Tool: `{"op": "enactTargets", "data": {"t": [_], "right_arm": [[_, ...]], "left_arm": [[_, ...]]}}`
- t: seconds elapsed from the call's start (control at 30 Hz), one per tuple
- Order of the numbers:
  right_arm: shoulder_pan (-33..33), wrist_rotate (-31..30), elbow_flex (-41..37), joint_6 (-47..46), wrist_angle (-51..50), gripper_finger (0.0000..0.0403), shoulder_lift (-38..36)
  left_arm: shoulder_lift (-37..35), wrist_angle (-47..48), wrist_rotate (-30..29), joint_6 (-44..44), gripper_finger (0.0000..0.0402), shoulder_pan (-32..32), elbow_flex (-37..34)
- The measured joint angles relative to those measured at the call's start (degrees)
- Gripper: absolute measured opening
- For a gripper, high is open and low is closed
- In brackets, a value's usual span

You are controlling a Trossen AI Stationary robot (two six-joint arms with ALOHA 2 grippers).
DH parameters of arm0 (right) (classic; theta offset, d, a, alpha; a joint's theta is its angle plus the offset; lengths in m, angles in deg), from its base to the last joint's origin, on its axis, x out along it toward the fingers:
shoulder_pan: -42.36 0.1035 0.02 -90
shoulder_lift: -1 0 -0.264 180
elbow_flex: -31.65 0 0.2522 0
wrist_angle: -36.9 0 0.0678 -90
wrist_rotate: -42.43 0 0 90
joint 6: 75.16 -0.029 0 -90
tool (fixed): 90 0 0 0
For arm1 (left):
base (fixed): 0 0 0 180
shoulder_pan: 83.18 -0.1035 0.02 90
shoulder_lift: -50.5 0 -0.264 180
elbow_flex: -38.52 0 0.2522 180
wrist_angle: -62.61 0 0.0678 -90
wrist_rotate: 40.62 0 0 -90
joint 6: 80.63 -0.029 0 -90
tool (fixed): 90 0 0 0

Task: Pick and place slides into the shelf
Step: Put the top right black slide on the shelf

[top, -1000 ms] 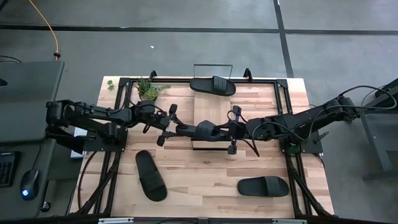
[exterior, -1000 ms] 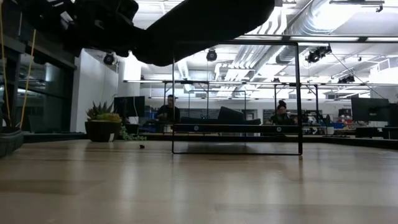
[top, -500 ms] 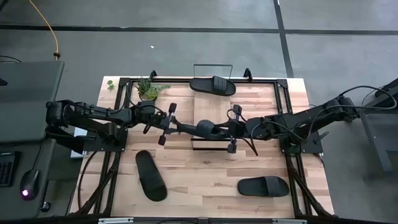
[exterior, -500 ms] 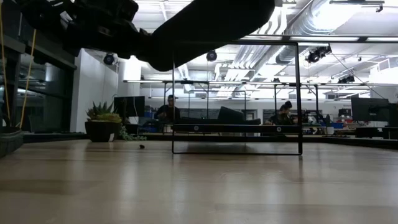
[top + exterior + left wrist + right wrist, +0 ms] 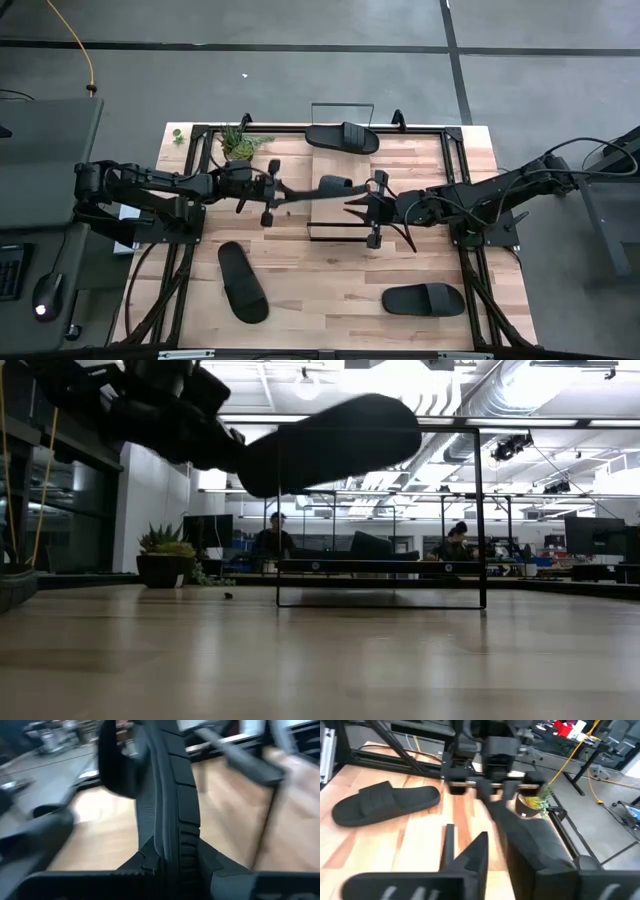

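Note:
A black slide (image 5: 322, 188) hangs in the air over the shelf (image 5: 335, 162), a light-wood plank with black wire rails at both short ends. My left gripper (image 5: 270, 192) is shut on the slide's left end. My right gripper (image 5: 360, 205) stands open just right of the slide's free end (image 5: 540, 845), which shows close beside its fingers; whether they touch, I cannot tell. A second slide (image 5: 342, 137) lies sole down on the shelf's far end. Two more slides (image 5: 243, 282) (image 5: 423, 298) lie on the table near its front edge. My left gripper pinches one end of the slide's sole (image 5: 172, 847) between its two fingers, one on each flat face. The fingers come nearly level from the table's left and lie along the slide. The slide is lifted clear and sticks out toward the right, its free end (image 5: 390, 425) slightly raised.
A small potted plant (image 5: 238, 143) stands at the table's far left corner. A black metal frame (image 5: 200, 160) runs round the tabletop. Bare wood shows between the two slides at the front. In the low view people sit at desks in the room beyond.
My left gripper has shut on the slide's left end and rolled a little. My right gripper has opened and let go of the slide. The slide has swung toward the table's far edge, and its free right end has sunk lower.

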Motion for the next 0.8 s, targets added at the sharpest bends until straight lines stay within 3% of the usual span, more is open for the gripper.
{"op": "enactTargets", "data": {"t": [0.37,0.57,0.8], "right_arm": [[-0.03,-11.73,0.00,2.48,-0.56,0.0144,0.00],[-0.06,-15.11,0.00,2.40,-0.63,0.0151,0.00],[-0.05,-15.10,0.00,1.07,-0.72,0.0152,0.00]], "left_arm": [[-0.14,3.50,-12.41,-4.44,0.0056,0.15,0.09],[-0.14,3.49,-15.51,-9.94,0.0049,0.62,0.11],[-0.14,10.35,-28.22,-21.27,0.0060,7.70,4.62]]}}
